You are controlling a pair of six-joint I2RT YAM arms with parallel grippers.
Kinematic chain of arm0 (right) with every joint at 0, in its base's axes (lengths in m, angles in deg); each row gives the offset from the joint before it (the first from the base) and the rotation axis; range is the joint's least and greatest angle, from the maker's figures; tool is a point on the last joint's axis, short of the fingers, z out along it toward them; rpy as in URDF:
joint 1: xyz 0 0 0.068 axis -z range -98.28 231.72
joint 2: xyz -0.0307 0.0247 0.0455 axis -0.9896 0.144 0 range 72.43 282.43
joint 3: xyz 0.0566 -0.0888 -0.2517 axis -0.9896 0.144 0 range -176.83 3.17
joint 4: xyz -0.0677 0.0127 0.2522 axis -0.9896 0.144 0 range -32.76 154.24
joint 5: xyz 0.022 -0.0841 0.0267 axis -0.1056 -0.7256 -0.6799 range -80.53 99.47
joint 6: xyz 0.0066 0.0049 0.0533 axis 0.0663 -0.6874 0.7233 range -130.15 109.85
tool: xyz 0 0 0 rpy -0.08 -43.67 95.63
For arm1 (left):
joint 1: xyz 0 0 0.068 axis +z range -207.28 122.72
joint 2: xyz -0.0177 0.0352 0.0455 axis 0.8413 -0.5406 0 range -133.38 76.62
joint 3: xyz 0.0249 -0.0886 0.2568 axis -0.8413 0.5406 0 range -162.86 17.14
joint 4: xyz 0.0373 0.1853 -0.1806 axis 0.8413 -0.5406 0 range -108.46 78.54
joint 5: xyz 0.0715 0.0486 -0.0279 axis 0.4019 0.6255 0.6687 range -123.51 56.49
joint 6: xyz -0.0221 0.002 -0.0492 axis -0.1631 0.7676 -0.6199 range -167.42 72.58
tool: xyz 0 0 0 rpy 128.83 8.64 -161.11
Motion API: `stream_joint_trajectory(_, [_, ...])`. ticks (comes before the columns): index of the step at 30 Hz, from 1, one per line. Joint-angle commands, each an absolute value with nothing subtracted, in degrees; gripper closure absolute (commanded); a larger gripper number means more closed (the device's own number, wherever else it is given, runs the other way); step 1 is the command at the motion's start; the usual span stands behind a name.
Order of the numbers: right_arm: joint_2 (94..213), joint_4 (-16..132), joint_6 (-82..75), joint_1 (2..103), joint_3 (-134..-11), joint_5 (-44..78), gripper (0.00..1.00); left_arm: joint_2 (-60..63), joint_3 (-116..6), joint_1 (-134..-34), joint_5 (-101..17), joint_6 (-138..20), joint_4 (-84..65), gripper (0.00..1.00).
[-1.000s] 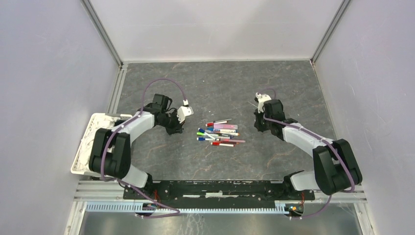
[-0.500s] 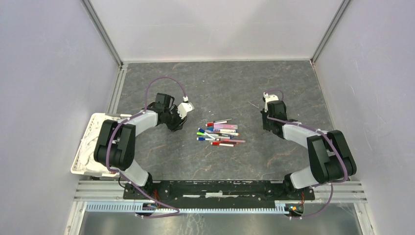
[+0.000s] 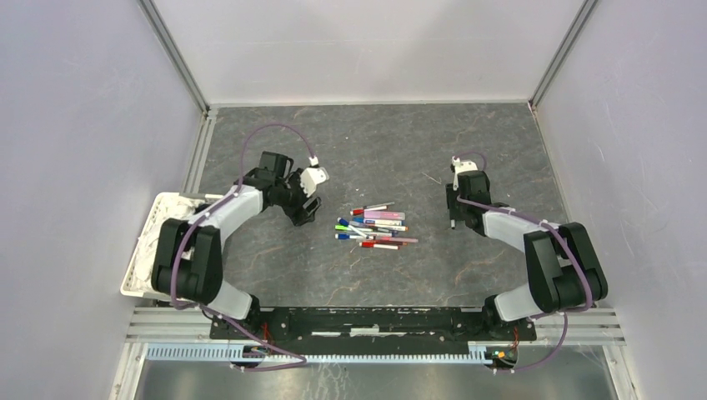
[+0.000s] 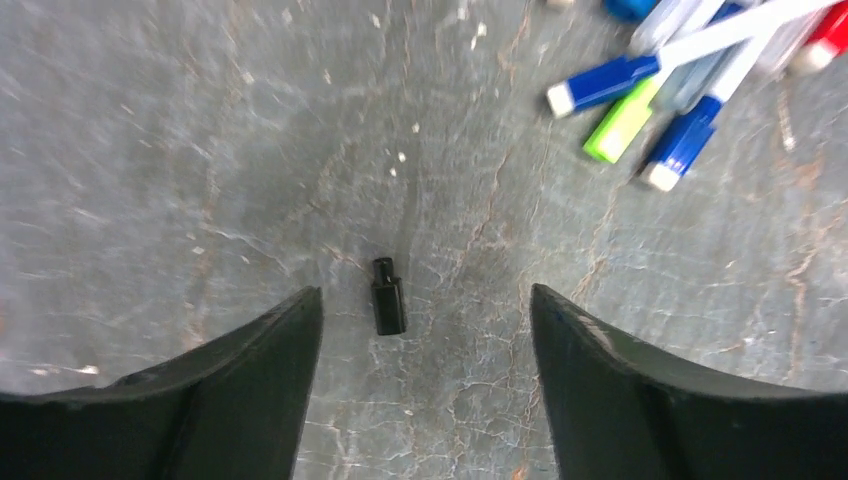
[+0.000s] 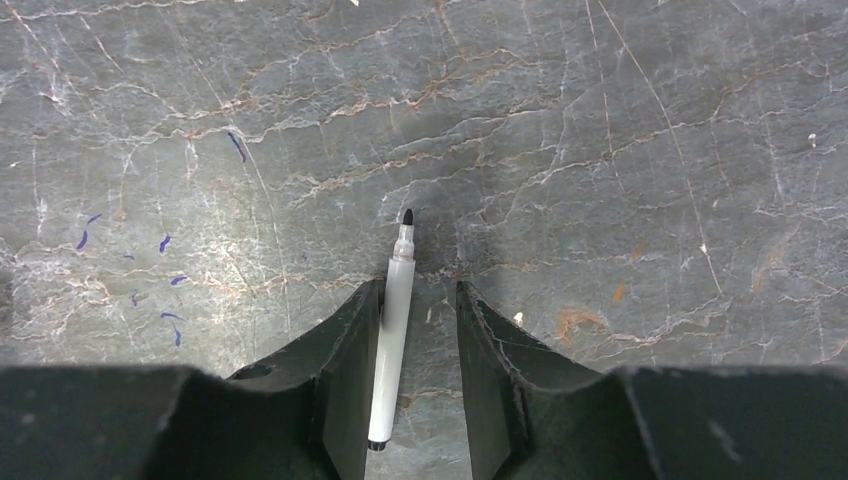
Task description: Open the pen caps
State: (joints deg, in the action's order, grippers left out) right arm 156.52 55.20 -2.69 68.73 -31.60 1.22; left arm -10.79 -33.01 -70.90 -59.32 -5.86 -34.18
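In the left wrist view a small black pen cap (image 4: pixel 388 297) lies loose on the stone table, between the wide-apart fingers of my left gripper (image 4: pixel 425 300) and touching neither. The pile of capped pens (image 3: pixel 377 227) lies mid-table, to the right of my left gripper (image 3: pixel 302 208); blue and green ends (image 4: pixel 640 110) show in the left wrist view. A white pen (image 5: pixel 392 340) with a bare black tip lies on the table inside my right gripper (image 5: pixel 418 292). It rests against the left finger with a gap to the right one. In the top view my right gripper (image 3: pixel 453 215) is low, right of the pile.
A white tray (image 3: pixel 146 242) sits at the table's left edge beside the left arm. Small blue ink marks (image 5: pixel 130 265) dot the table left of the right gripper. Grey walls close in the table on three sides.
Both grippers have opened, leaving the black cap under the left one and the white pen under the right one. The right arm swung a little to the right; the left wrist shifted slightly.
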Motion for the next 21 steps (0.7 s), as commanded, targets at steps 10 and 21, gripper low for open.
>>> stream_joint_trajectory(10, [147.6, 60.3, -5.7, 67.2, -39.6, 14.7, 0.32, 1.8, -54.8, -70.3, -67.2, -21.1, -51.3, 0.0])
stream_joint_trajectory(21, [170.1, 71.4, -24.5, 51.2, -63.1, 23.8, 0.44, 10.9, -56.8, -68.2, -69.2, -21.9, -56.3, 0.0])
